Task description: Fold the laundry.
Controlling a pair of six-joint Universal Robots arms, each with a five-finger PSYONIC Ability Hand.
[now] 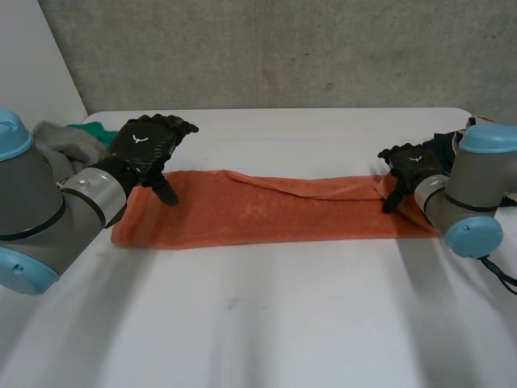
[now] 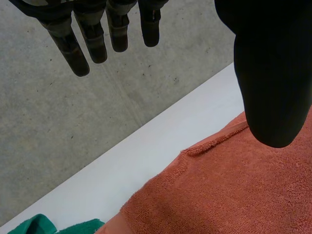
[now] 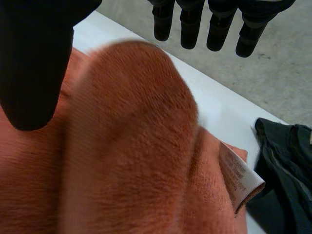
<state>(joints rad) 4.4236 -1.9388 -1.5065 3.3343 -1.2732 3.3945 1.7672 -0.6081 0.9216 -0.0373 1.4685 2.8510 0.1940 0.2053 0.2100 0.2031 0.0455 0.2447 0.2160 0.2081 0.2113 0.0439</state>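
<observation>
Since it carries all the rest, worktop: white, with the orange towel stretched across it from one of my arms to the other.
Orange towel: folded into one long strip and lying flat on the worktop; a slanting crease runs along its far edge, and its right end rises in a soft hump.
Left arm: comes in at the towel's left end, its wrist just beside that end.
Right arm: comes in at the towel's right end and covers the near corner there.
Grey cloth: bunched up beyond the towel's left end, behind my left arm.
Dark garment: crumpled just past the towel's right end.
Left hand: over the towel's far left corner, released, fingers straight and well apart from the thumb, which points down at the cloth; it grasps nothing.
Right hand: over the towel's right end, released; the hump stands between my thumb and straight fingers, yet neither closes on it.
Green cloth: beside the grey cloth, past the towel's left end.
Label: white, sticking out from the towel's right end, on the side towards the dark garment.
</observation>
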